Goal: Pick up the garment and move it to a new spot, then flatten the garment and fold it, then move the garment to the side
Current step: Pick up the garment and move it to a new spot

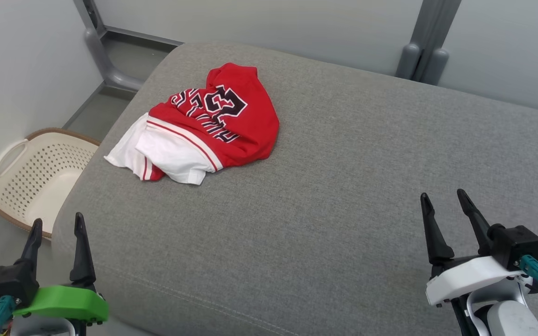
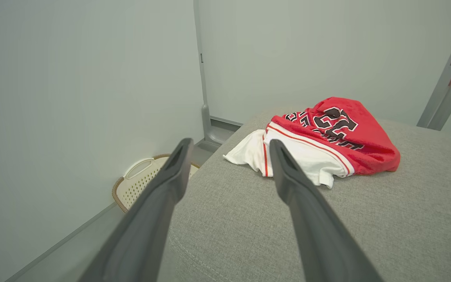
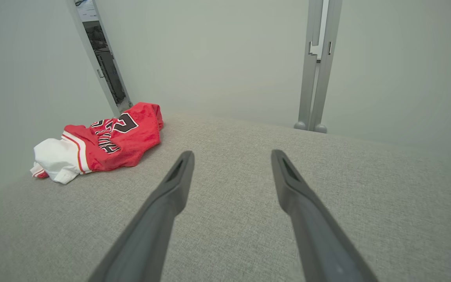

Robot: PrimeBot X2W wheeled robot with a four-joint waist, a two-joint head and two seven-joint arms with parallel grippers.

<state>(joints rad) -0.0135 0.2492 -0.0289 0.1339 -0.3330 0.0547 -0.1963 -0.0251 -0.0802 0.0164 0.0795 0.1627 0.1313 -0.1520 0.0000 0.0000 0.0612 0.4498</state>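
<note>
Head view, nearest first: left gripper [image 1: 58, 219] and right gripper [image 1: 442, 194], fingers spread, empty. Farther, by the left edge of the grey cushion [image 1: 334, 210], lies the crumpled garment [image 1: 245, 126] — long axis from white end, near left, to red end, far right — with dark numerals like "23"; smaller lettering illegible.

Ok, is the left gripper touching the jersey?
Apart. In the head view the left gripper hangs open at the near corner, with bare grey cushion between it and the jersey.

Left hand [image 1: 58, 223], right hand [image 1: 442, 195]: fingers spread, empty.
</note>
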